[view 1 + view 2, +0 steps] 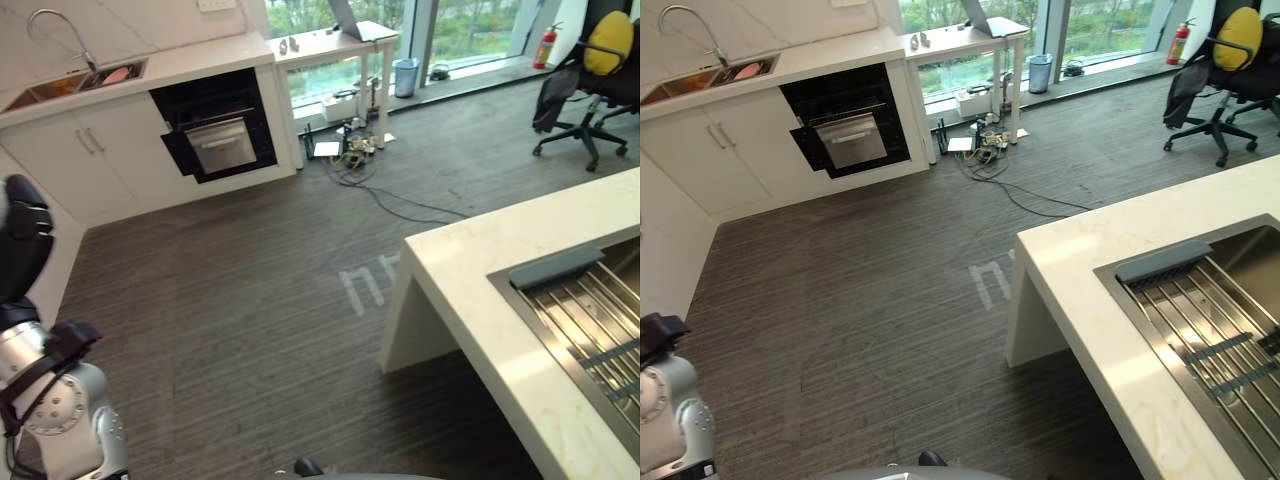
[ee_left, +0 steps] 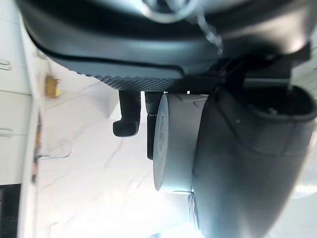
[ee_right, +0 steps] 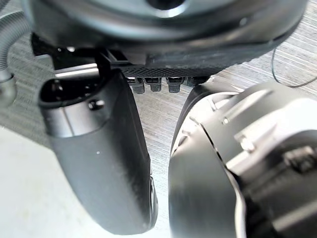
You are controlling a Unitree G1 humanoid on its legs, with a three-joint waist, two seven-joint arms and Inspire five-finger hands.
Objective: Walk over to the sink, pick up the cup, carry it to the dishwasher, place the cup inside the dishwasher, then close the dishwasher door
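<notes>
The far sink (image 1: pixel 60 88) with its curved tap (image 1: pixel 62 30) is set in a white counter at the back left, and something pink (image 1: pixel 115 74) lies in its basin. I cannot make out a cup there. Beside it, under the same counter, the black dishwasher (image 1: pixel 215 128) has its door tilted open, showing a silver inner panel. My left hand (image 1: pixel 20 245) hangs raised at the left edge, its fingers (image 2: pixel 127 115) closed on something. In the right wrist view my right hand (image 3: pixel 99 163) is over the floor, without anything in it.
A white island counter (image 1: pixel 480 300) with a steel sink and drying rack (image 1: pixel 590 320) fills the right foreground. Grey plank floor (image 1: pixel 250 290) lies between me and the far counter. A small table (image 1: pixel 335 45), loose cables (image 1: pixel 360 160) and an office chair (image 1: pixel 595 70) stand by the windows.
</notes>
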